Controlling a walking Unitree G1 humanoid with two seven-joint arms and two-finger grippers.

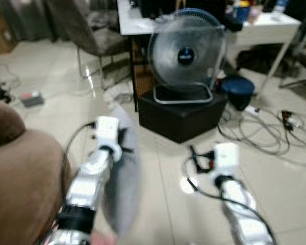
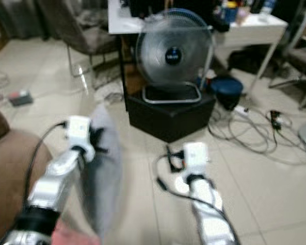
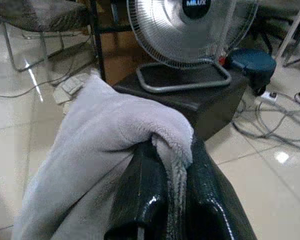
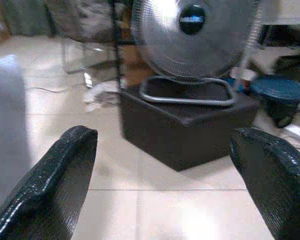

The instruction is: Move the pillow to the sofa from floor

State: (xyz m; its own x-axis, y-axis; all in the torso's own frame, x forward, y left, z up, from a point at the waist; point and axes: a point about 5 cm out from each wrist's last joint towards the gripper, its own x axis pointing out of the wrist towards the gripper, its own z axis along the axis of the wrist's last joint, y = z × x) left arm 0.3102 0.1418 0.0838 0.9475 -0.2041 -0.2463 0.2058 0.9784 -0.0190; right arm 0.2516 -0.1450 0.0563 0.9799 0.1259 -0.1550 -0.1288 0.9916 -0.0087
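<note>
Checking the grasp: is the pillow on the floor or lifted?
Lifted: the left gripper is shut on the pillow's edge, and it hangs above the floor.

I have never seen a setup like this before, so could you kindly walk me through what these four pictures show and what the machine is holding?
This is a humanoid robot with two silver arms, each ending in a gripper with two black fingers. The two wide pictures come from a stereo camera on its head, looking forward and down. The other two come from cameras on its wrists, looking along the fingers.

The left gripper is shut on a grey fleecy pillow, which hangs above the tiled floor. The right gripper is open and holds nothing. The brown sofa, where the pillow should go, is at the robot's left.

Ahead, a fan stands on a dark box, with a white desk, a chair and loose cables around it.
</note>
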